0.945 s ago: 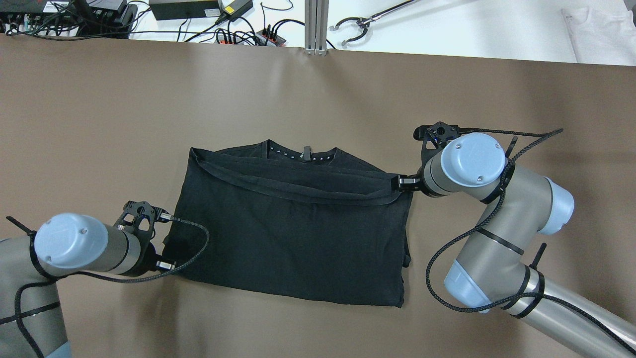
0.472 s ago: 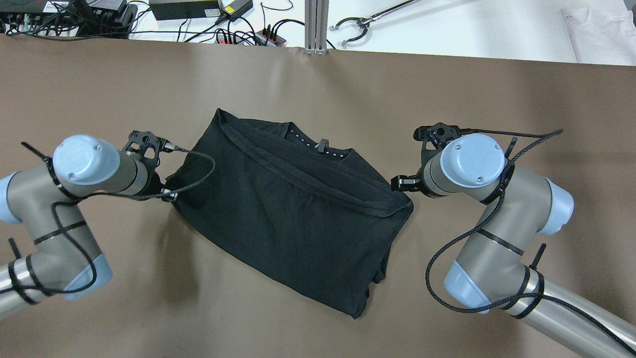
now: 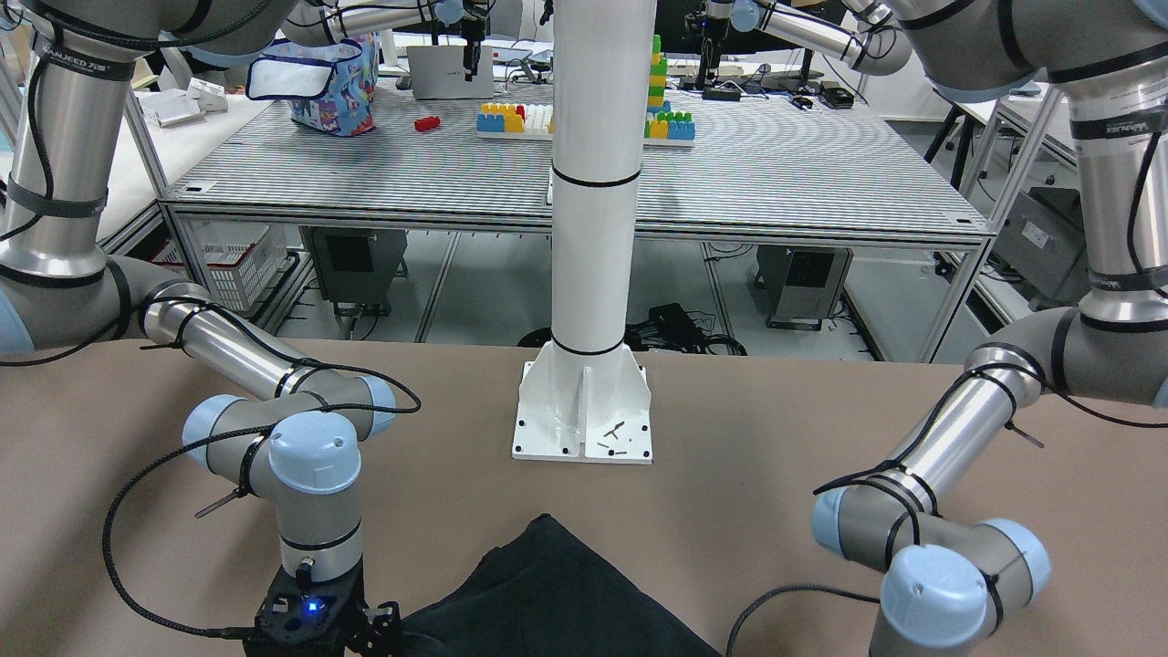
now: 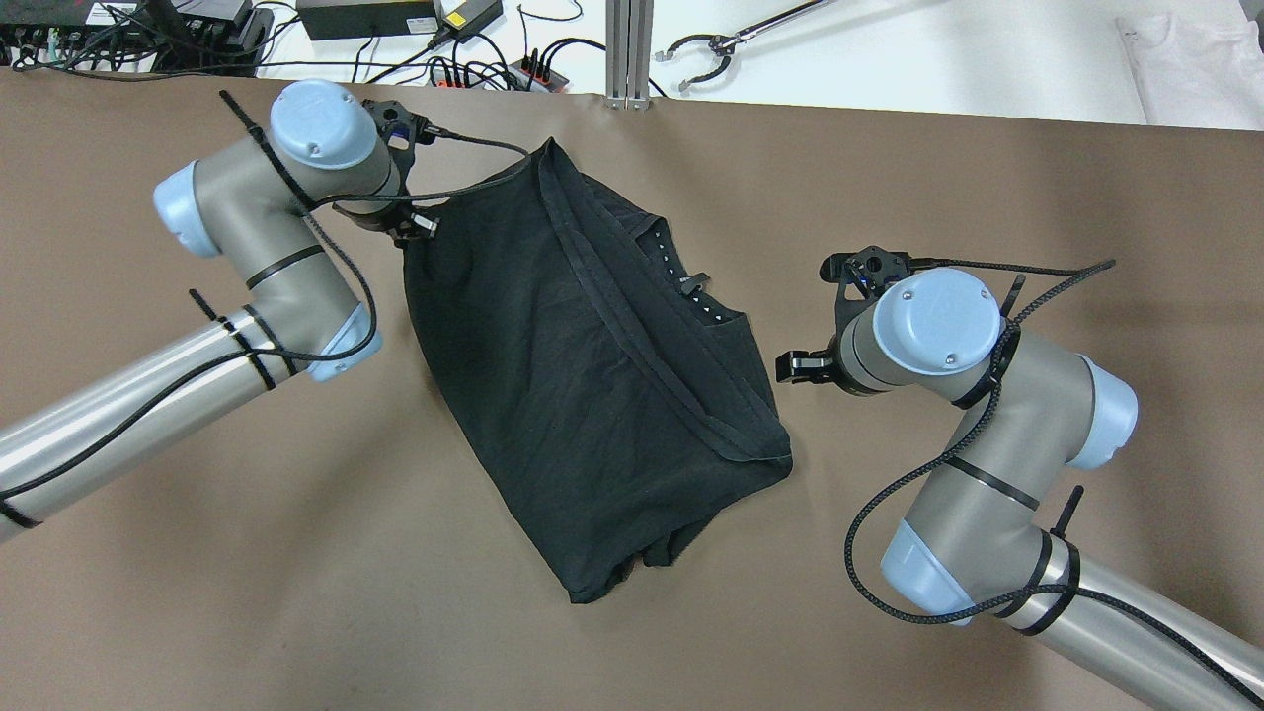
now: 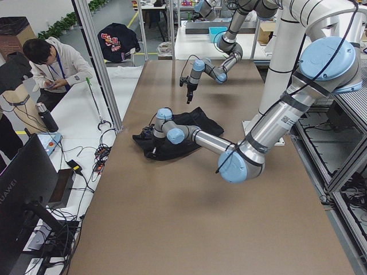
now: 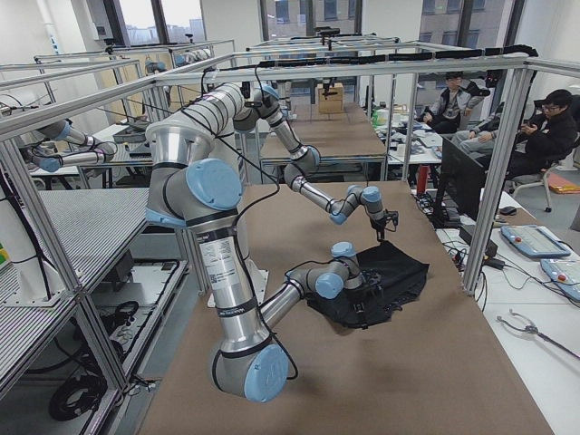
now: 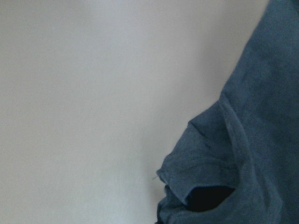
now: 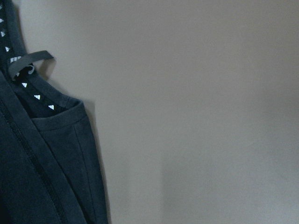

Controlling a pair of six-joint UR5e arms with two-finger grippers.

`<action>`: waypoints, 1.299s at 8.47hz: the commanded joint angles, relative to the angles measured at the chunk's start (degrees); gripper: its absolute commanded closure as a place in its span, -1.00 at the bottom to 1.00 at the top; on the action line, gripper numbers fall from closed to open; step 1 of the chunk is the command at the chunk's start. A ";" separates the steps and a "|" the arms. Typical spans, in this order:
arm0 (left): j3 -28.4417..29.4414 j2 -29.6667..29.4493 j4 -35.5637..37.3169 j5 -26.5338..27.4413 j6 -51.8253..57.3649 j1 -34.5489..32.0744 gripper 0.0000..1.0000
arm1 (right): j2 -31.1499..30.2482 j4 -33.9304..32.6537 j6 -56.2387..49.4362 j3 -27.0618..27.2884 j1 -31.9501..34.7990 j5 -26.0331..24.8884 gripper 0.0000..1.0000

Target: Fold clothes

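Note:
The clothes are one black garment, folded and lying slantwise across the middle of the brown table, its collar with white dots facing the right arm. My left gripper is shut on the garment's far left corner, near the table's far edge. The left wrist view shows only a puckered corner of the fabric, no fingers. My right gripper stands open just right of the garment and does not touch it. In the front-facing view the right gripper sits beside the cloth's edge.
A white pole on a base plate stands at the robot's side of the table. Beyond the far edge lie cables and power strips, an aluminium post, a grabber tool and a white cloth. People sit at desks off the table.
The left gripper swept from the near left to the far side, dragging its corner so the garment turned clockwise. The right gripper stayed open and stayed put.

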 commanded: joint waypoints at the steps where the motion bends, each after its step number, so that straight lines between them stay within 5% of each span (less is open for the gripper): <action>1: 23.48 -13.85 -11.27 2.04 0.36 -0.41 1.00 | -0.09 0.00 -0.26 -0.01 0.08 -0.04 -0.89; 4: 26.36 -16.42 -12.30 1.44 5.23 -2.32 1.00 | 0.00 0.00 0.26 -0.01 -0.01 -0.04 -0.89; 5: 26.19 -15.81 -12.38 -0.05 11.02 -4.52 -0.64 | 0.09 0.00 0.44 -0.01 -0.27 -0.04 -0.88; 6: 25.14 -14.24 -12.91 -0.15 12.82 -5.32 -1.00 | 0.09 0.00 0.53 -0.01 -0.45 -0.04 -0.88; 9: 19.54 -9.85 -12.91 -5.77 18.82 -9.28 -1.00 | 0.70 0.00 2.62 -0.27 -1.67 -0.39 -0.87; 11: 14.69 -6.41 -12.82 -6.04 18.20 -9.11 -1.00 | 0.62 6.46 16.01 -2.27 -3.25 -0.39 -0.84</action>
